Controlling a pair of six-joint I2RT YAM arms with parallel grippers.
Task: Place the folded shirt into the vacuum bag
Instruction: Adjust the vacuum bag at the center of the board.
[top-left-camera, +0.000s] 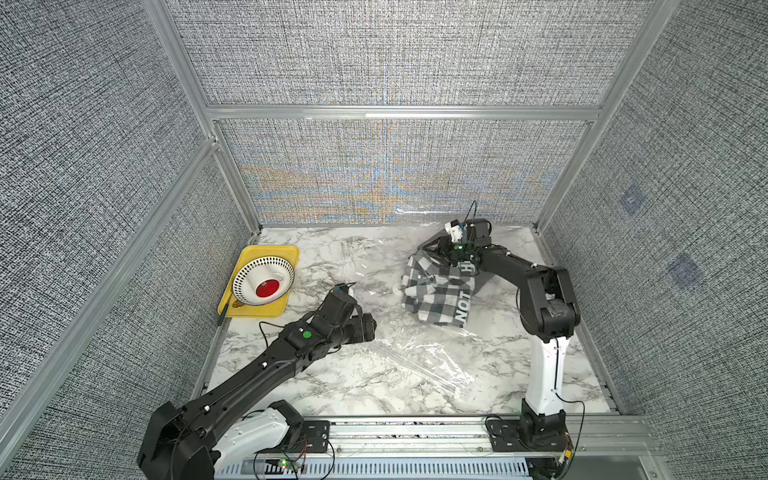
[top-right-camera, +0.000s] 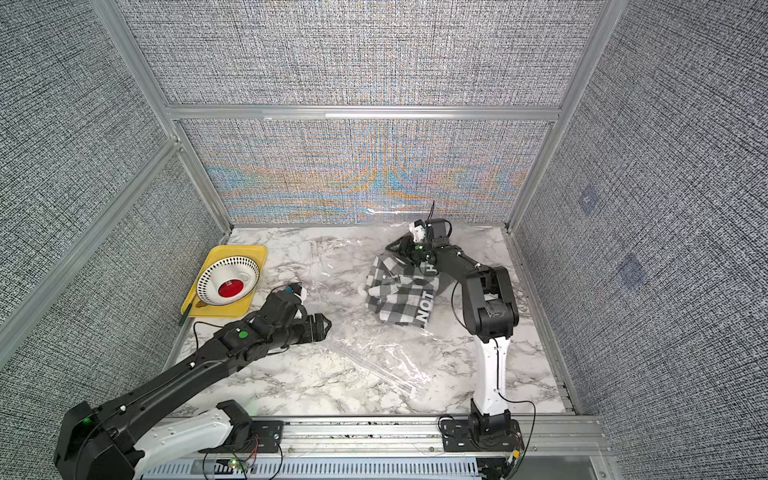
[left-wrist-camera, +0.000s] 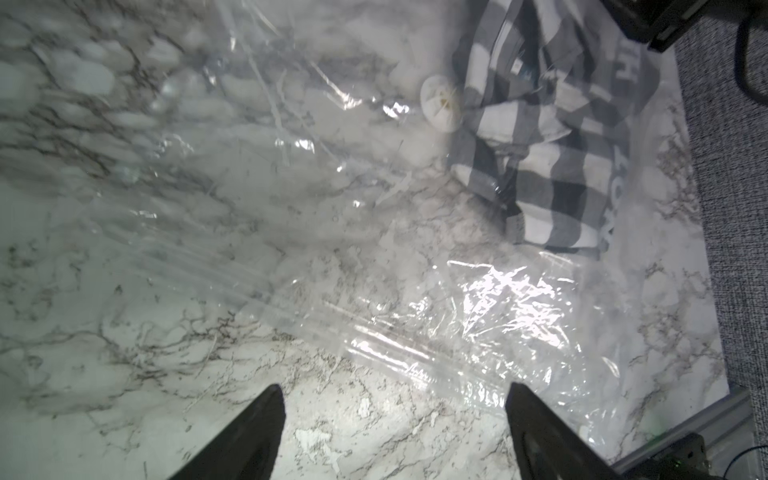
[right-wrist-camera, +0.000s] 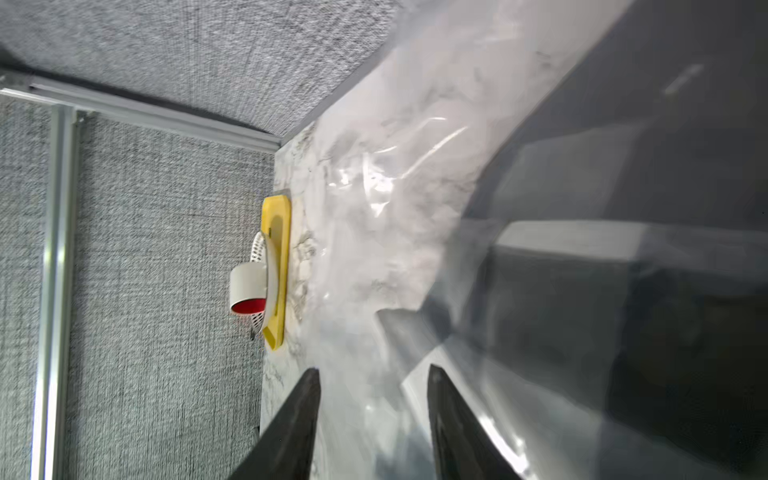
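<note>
Top views both look down on a white marble table (top-left-camera: 291, 374) enclosed by grey fabric walls. A large clear vacuum bag (top-left-camera: 415, 353) lies crumpled across the middle and right of the table. Its zip-seal edge is nearest the camera, with a small white clip (top-left-camera: 457, 392) on that edge, and its far end curls up against the back wall.

The folded shirt (top-left-camera: 436, 295) is grey-and-white check with a dark band lettered "NOT". It rests on the far right part of the table, within the outline of the bag. In the left wrist view, glints of film lie across its cloth, and the bag's round white valve (left-wrist-camera: 440, 104) sits just beside it.

The left gripper (top-left-camera: 368, 328) hovers over the middle of the table, near the bag's left side. In the left wrist view its two dark fingers (left-wrist-camera: 266, 415) stand wide apart with nothing between them, one tip over the zip-seal edge.

The right gripper (top-left-camera: 436, 249) is at the shirt's far end, raised above the table, against the bag. In the right wrist view its fingers (right-wrist-camera: 299, 415) are partly apart — the picture is hazy behind plastic, and I cannot tell whether film or cloth is caught between them.

Beside the left wall, a yellow tray (top-left-camera: 266, 249) holds a white plate (top-left-camera: 249, 270) with a black-patterned rim and a white cup (top-left-camera: 270, 286) — red inside.
</note>
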